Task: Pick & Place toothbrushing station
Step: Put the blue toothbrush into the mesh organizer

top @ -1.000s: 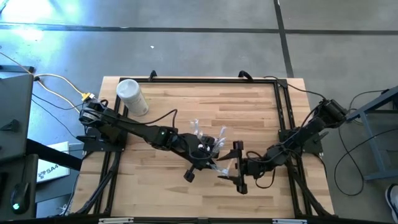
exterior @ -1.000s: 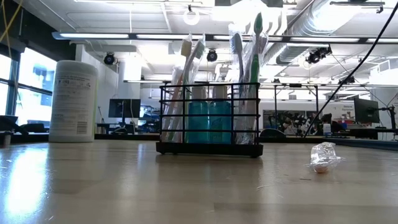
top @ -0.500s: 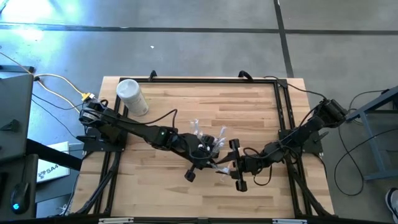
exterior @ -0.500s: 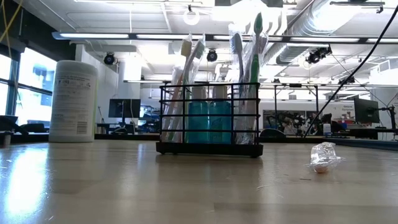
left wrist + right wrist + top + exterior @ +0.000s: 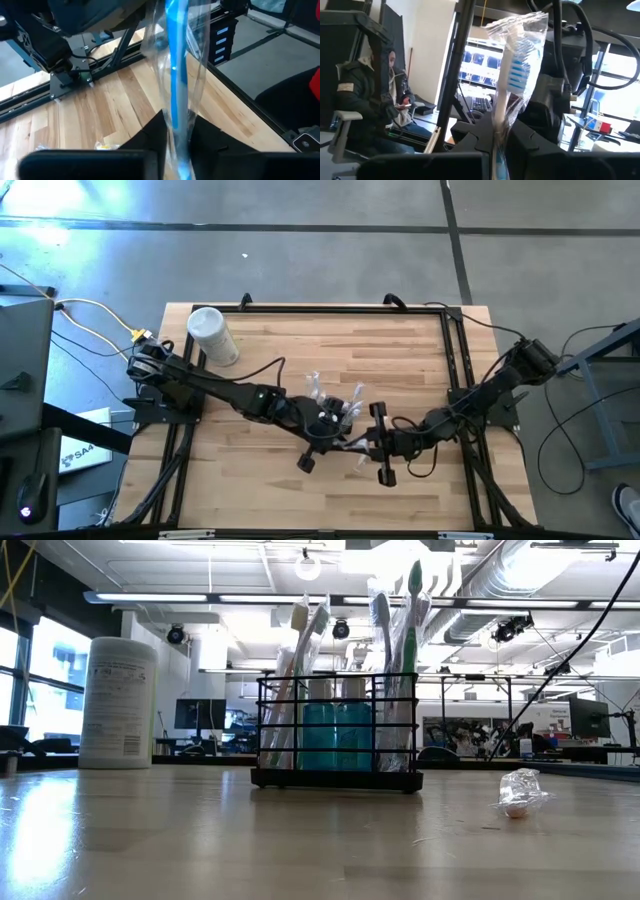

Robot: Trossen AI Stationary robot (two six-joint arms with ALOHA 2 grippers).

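The toothbrushing station [image 5: 335, 730] is a black wire holder with several toothbrushes and two teal bottles. It stands on its base at mid-table [image 5: 335, 402]. Just near of it, my left gripper [image 5: 340, 442] and my right gripper [image 5: 362, 448] meet tip to tip. Both are shut on one toothbrush in a clear wrapper [image 5: 176, 75], lifted off the table. Its blue-and-white bristle head [image 5: 517, 75] shows in the right wrist view. My left gripper pinches the wrapped toothbrush's blue handle [image 5: 179, 131] between its two fingers, wrapper and all. It comes slanting down from the table's left, and the brush runs on away from the fingers, clear of the table. My right gripper pinches the brush through the wrapper on the stem below the bristle head [image 5: 498, 131]. It comes from the table's right, slanting slightly up, and the head stands above the fingers.
A white cylindrical container [image 5: 212, 335] stands at the table's far left corner. A small crumpled clear wrapper [image 5: 520, 792] lies on the wood right of the station in the low view. A seated person [image 5: 380, 95] shows in the room beyond.
My right gripper has edged toward my left gripper and shut on the wrapped toothbrush that the left one holds. The station and the white container have stayed put.
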